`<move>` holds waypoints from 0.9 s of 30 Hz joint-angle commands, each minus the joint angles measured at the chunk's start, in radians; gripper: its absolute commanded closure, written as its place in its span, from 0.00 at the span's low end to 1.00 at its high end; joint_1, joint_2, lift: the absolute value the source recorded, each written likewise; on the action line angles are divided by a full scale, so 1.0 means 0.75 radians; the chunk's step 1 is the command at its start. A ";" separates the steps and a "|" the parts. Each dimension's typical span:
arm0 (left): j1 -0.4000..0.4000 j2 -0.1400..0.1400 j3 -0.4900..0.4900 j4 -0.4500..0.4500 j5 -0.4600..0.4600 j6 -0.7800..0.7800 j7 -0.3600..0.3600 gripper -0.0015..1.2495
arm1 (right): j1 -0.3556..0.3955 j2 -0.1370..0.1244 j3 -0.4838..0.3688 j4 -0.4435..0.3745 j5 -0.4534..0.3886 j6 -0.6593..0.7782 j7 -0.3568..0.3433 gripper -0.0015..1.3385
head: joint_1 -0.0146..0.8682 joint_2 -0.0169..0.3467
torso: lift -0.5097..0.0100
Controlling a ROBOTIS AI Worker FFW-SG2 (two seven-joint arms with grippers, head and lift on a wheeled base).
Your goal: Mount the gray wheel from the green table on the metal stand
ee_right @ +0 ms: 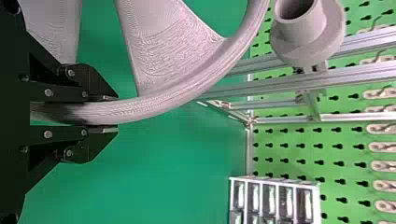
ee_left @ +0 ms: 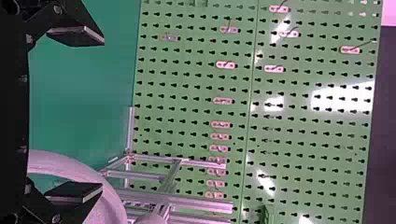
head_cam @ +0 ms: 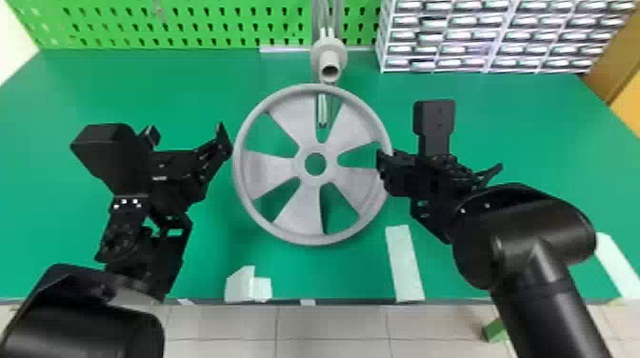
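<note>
Metal stand (ee_right: 355,77) lies beyond the gray wheel (head_cam: 271,174), which sits between the arms. Right gripper (ee_right: 116,114) is nearer—clamped on the rim, the wheel extending to its left; left gripper (ee_left: 102,115), spread and empty, is close by the opposite side. Peg (head_cam: 328,59) lies forward of the center hole (head_cam: 315,164)—their axes probably need lining up next.

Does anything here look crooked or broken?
Nothing looks clearly damaged. The round gray five-spoked wheel isn't on the pale gray hub of the metal stand; the black right claw grips its rim.
</note>
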 commanded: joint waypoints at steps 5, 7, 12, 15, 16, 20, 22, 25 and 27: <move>0.026 0.000 -0.004 -0.017 0.022 0.007 0.015 0.14 | 0.030 0.003 0.005 -0.005 0.052 -0.069 0.026 0.99 | 1.00 0.19 | 0.79; 0.030 0.000 -0.004 -0.017 0.026 0.005 0.020 0.14 | 0.041 0.003 0.013 -0.007 0.083 -0.110 0.036 0.99 | 1.00 0.19 | 0.79; 0.039 0.002 -0.004 -0.019 0.043 0.011 0.036 0.14 | 0.063 0.005 0.023 -0.009 0.140 -0.186 0.045 0.99 | 1.00 0.19 | 0.79; 0.039 0.002 -0.004 -0.021 0.057 0.019 0.040 0.14 | 0.073 0.005 0.025 -0.009 0.154 -0.221 0.047 0.99 | 1.00 0.19 | 0.79; 0.041 0.002 -0.006 -0.023 0.059 0.019 0.044 0.14 | 0.077 0.005 0.023 -0.009 0.162 -0.233 0.049 0.99 | 1.00 0.19 | 0.79; 0.043 0.007 -0.010 -0.035 0.061 0.040 0.058 0.14 | 0.096 0.005 0.019 -0.009 0.179 -0.296 0.049 0.99 | 1.00 0.19 | 0.79; 0.043 0.007 -0.010 -0.035 0.067 0.044 0.058 0.14 | 0.104 0.003 0.023 -0.009 0.197 -0.350 0.049 0.99 | 1.00 0.19 | 0.79; 0.039 0.011 -0.014 -0.035 0.086 0.048 0.058 0.14 | 0.108 0.005 0.025 -0.003 0.214 -0.401 0.049 0.99 | 1.00 0.19 | 0.79; 0.036 0.017 -0.021 -0.033 0.104 0.048 0.058 0.14 | 0.112 0.009 0.023 0.005 0.220 -0.435 0.049 0.99 | 1.00 0.19 | 0.79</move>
